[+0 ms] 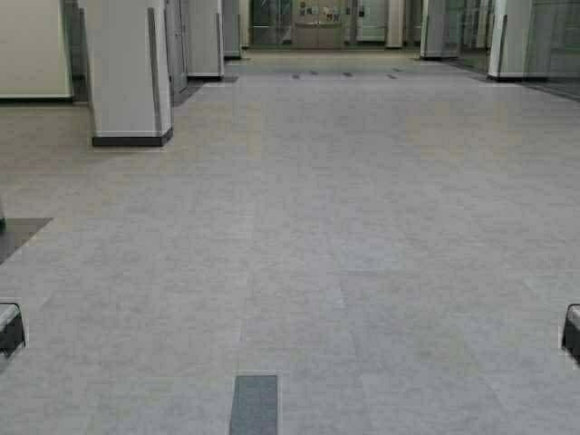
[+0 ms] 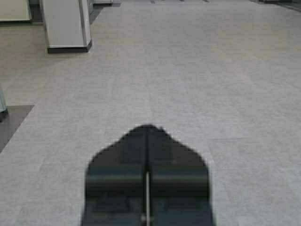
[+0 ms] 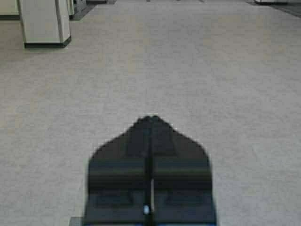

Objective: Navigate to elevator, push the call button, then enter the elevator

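Note:
The elevator and the call button are out of view. I face a long hall of grey floor tiles. My left gripper [image 2: 148,127] is shut and empty, its black fingers pressed together and pointing forward over the floor; only a bit of the left arm [image 1: 9,328] shows at the high view's left edge. My right gripper [image 3: 151,117] is shut and empty in the same pose; a bit of the right arm [image 1: 572,331] shows at the right edge.
A white square pillar [image 1: 127,72] with a dark base stands ahead on the left, also in the left wrist view [image 2: 66,23] and the right wrist view [image 3: 43,21]. More pillars [image 1: 205,38] and glass fronts line the far end. A dark floor tile [image 1: 255,404] lies just ahead.

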Robot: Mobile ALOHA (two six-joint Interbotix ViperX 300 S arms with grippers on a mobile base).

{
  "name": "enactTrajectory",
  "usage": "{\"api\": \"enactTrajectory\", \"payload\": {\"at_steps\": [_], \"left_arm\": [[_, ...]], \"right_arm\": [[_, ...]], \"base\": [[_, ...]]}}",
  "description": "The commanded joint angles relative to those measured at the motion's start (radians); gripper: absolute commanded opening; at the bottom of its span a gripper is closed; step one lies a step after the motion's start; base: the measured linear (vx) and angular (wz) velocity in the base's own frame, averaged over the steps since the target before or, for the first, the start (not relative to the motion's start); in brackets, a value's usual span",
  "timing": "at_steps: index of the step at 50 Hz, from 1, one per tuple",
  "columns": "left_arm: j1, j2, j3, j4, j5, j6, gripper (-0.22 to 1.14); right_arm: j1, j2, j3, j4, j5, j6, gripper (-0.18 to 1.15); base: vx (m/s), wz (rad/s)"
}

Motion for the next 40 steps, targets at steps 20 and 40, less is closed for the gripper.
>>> {"api": "enactTrajectory", "payload": {"at_steps": [20, 40], "left_arm": [[-0.005, -0.026, -0.025, 0.005, 0.034, -0.017, 0.02], [-0.005, -0.023, -0.021, 0.005, 0.026, -0.018, 0.02]], "right_arm": [[0.002, 0.0, -0.005, 0.0, -0.011, 0.0, 0.04], [0.002, -0.002, -0.006, 0.0, -0.014, 0.0, 0.04]], "base": [[0.01, -0.01], [0.11, 0.0]]}}
